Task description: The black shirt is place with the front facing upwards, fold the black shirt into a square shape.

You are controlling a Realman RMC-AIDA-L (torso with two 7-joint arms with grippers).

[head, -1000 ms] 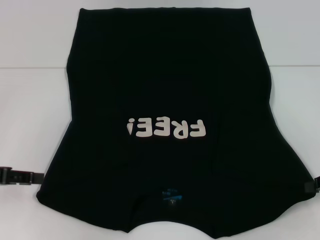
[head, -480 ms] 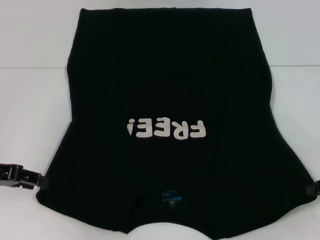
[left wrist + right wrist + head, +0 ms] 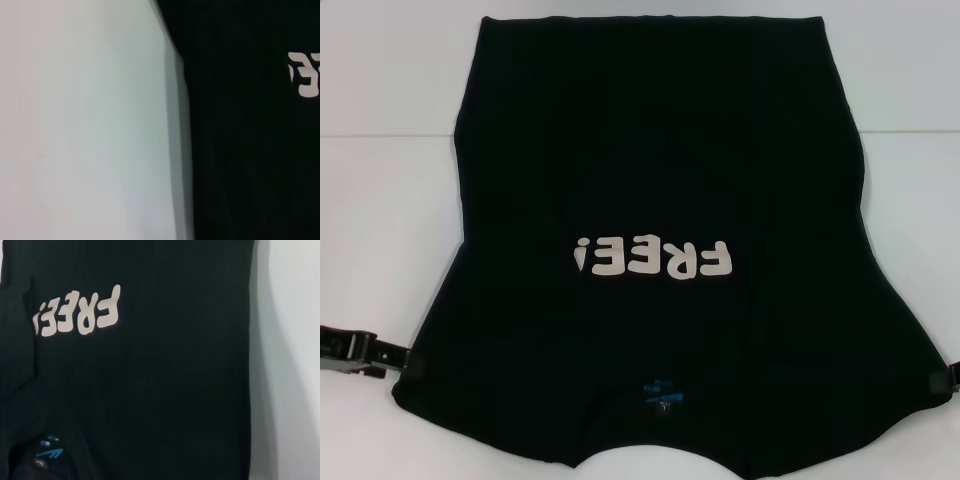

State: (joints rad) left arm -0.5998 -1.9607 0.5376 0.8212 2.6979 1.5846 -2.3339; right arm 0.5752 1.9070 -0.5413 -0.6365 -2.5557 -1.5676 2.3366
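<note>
The black shirt (image 3: 660, 200) lies spread flat on the white bench (image 3: 380, 230), front side up, filling most of the middle of the head view. Its hem is at the far end and its collar at the near end, so the off-white "FREE!" lettering (image 3: 653, 258) reads upside down from the robot's side. The small blue neck label (image 3: 661, 393) sits near the collar, just nearer than the lettering. The body of the shirt widens toward the near side, where the two sleeves reach out to the left and right.

The left tool (image 3: 365, 350) is low at the near left, touching the edge of the left sleeve; a dark fingertip (image 3: 412, 363) lies against the cloth there, but I cannot tell whether the tool is spread or pressed together. The right tool (image 3: 945, 378) shows only as a small dark piece at the near right edge, at the tip of the right sleeve, and its state cannot be told either.

The left wrist view shows the shirt's side edge against bare bench, with part of the lettering. The right wrist view shows the lettering, the neck label and the shirt's other straight edge beside the bench
</note>
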